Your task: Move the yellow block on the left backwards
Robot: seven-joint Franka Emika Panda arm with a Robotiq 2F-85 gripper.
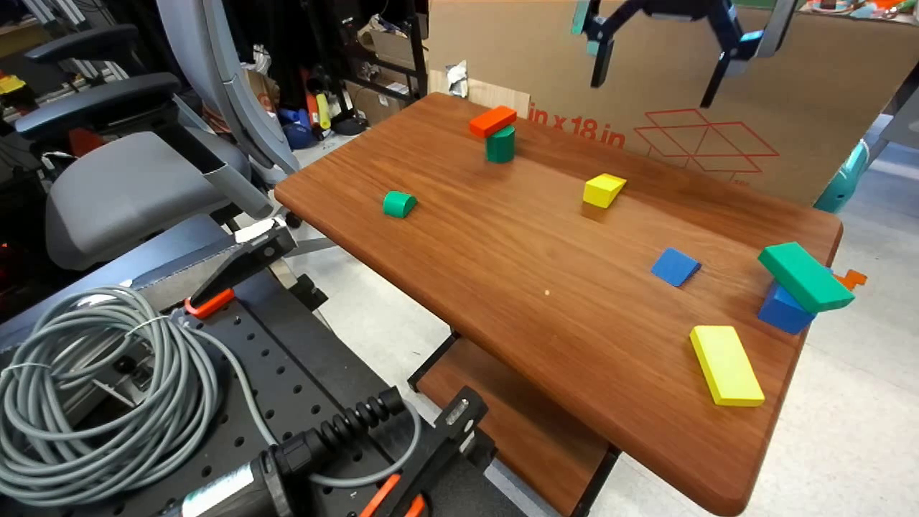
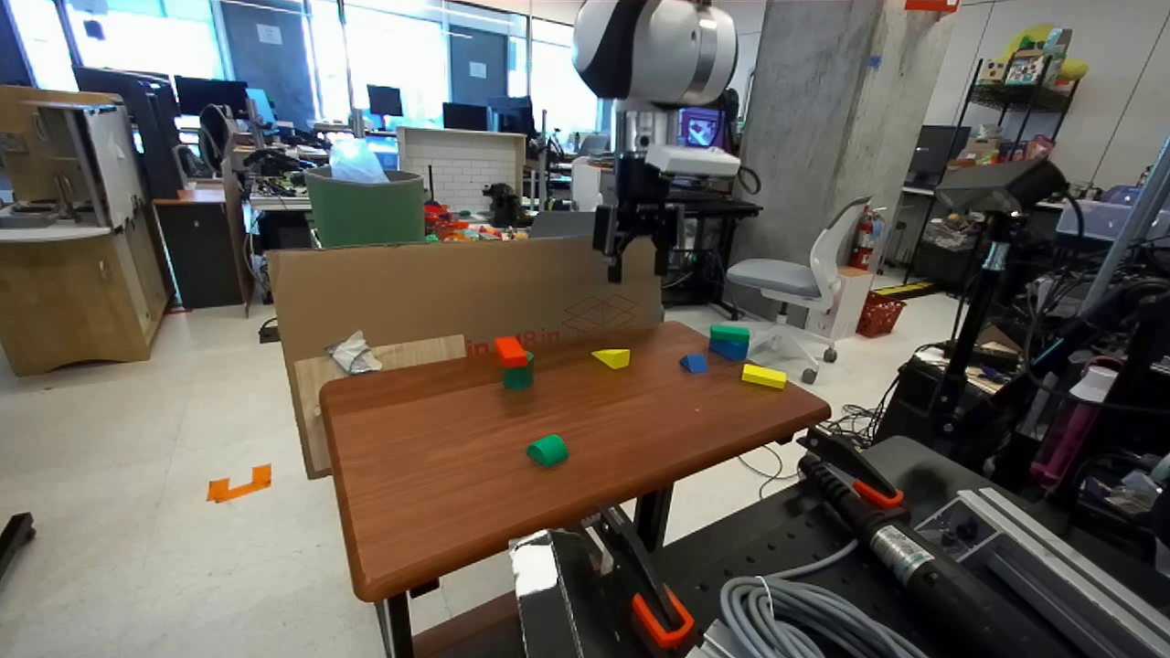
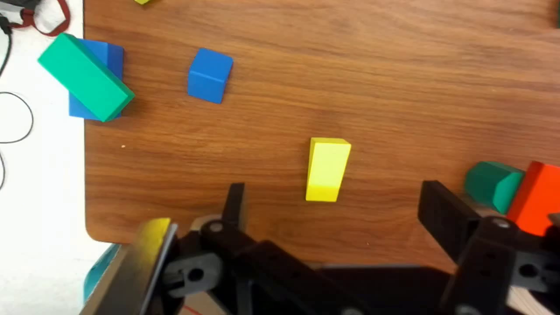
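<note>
Well below claw [image 1: 652, 93], yellow wedge [image 1: 604, 190].

In an exterior view I look out on tall windows [image 2: 402, 55], blazing white along the far left, a concrete pillar [image 2: 823, 119] to their right, and pale floor [image 2: 183, 420] near left. A cardboard sheet [image 2: 430, 283] stands along the far side of my brown table [image 2: 448, 439]; beyond, to the right, sits a grey-seated chair [image 2: 775, 277].

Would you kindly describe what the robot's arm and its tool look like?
The rounded, glossy white robot arm has a black panel and a silver band. Its black, angular, two-fingered tool has grey plates with round holes and blocky black fingertips. No sleeve shows, and no lettering on the arm is legible.
</note>
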